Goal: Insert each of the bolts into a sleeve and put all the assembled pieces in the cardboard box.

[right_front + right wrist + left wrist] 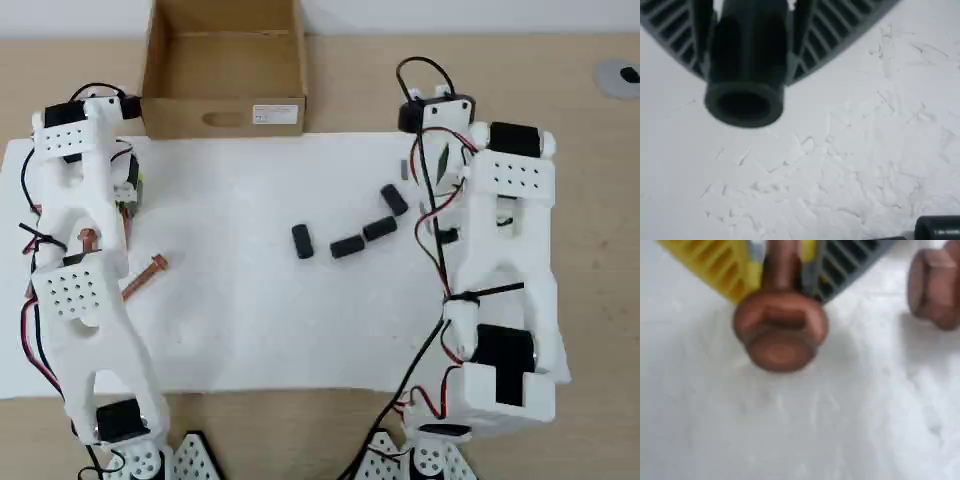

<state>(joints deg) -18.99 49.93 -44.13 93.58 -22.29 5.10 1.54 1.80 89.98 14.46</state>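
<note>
A cardboard box (225,115) is set at the far edge of the white-padded surface (250,330). A black sleeve (745,75) is clamped in the right claw (747,30) and a copper bolt (780,330) in the left claw (782,260). Four sleeves (346,246) are scattered mid-pad, and a second bolt (145,277) is seen toward its left.

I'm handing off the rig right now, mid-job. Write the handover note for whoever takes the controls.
Left gripper: shut on a bolt, head toward its wrist camera.
Right gripper: shut on a sleeve, open end toward its wrist camera.
On the white mat: four loose sleeves mid-table, and a loose bolt beside the left arm.
Done: no assembled piece visible; the cardboard box looks empty.
To do: join the held bolt and sleeve, assemble the rest, then box everything.
</note>
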